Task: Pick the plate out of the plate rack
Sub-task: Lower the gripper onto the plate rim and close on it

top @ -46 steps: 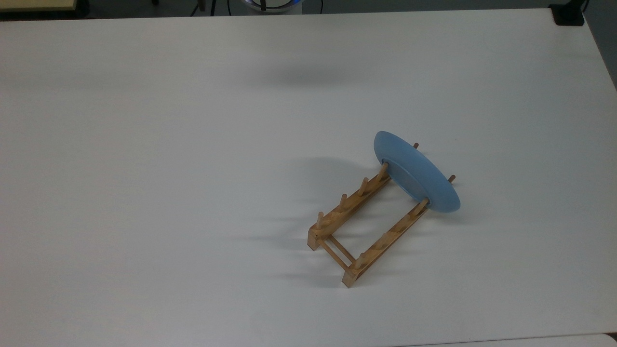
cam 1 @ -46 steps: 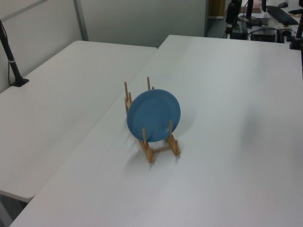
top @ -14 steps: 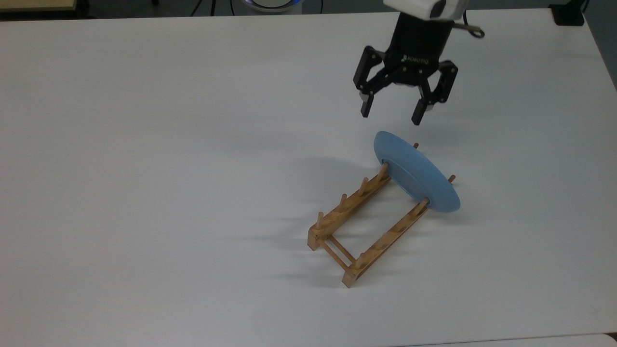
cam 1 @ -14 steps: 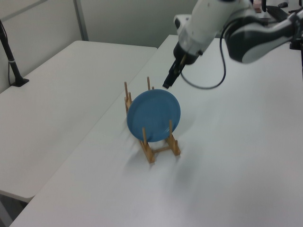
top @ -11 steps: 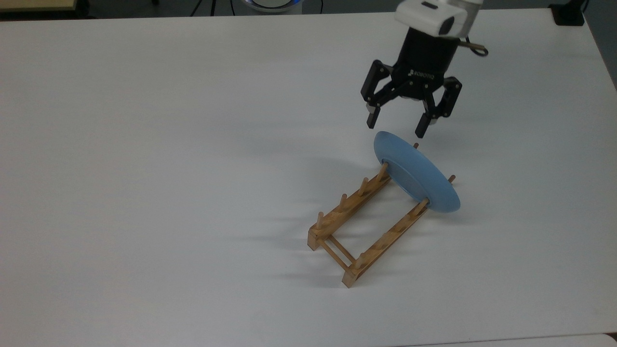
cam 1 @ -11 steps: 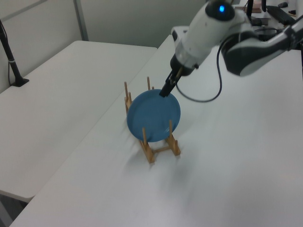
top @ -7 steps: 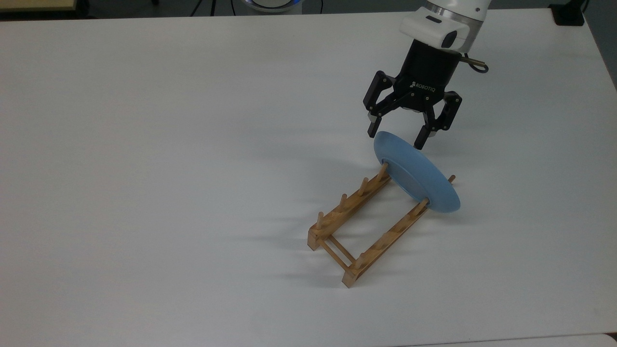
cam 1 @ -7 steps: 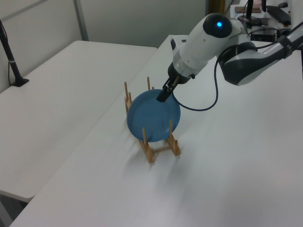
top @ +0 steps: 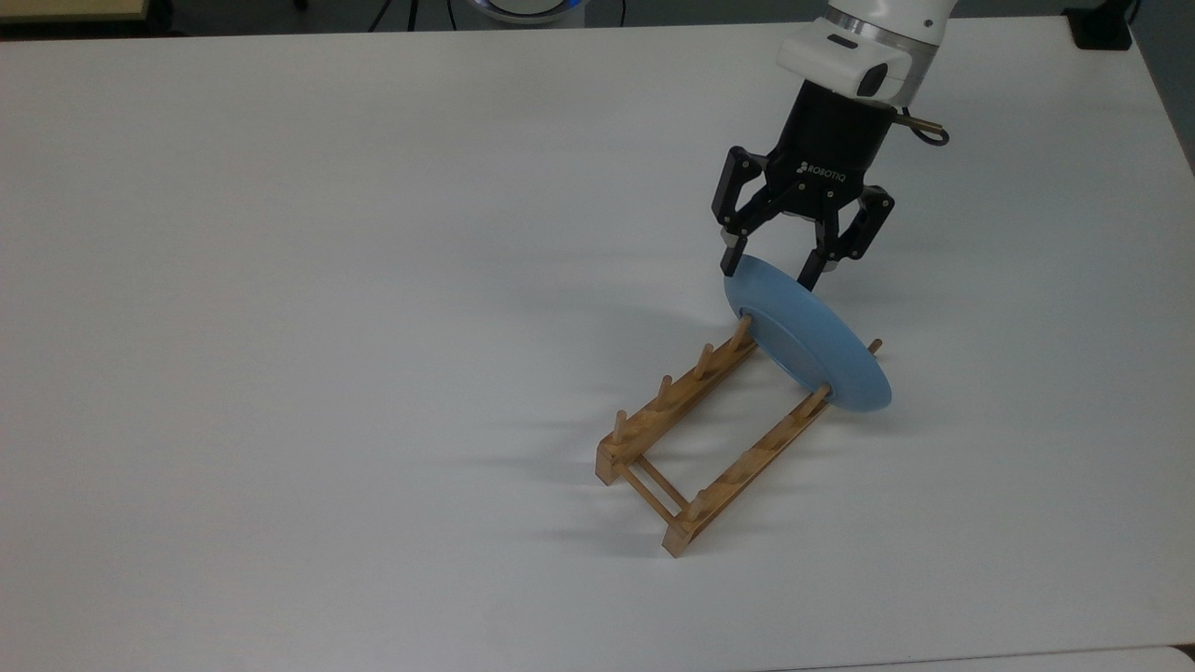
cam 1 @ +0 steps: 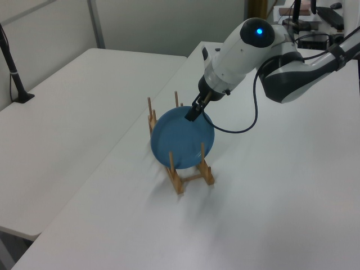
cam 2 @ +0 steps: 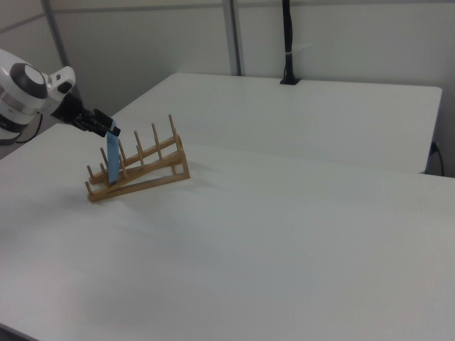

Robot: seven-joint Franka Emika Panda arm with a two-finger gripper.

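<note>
Gripper (top: 772, 268) open, fingers straddling plate (top: 812, 341) top rim; plate in rack (top: 695, 439).

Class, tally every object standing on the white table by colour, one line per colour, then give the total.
Light blue: 1, the plate
Light-brown wood: 1, the plate rack
Total: 2
</note>
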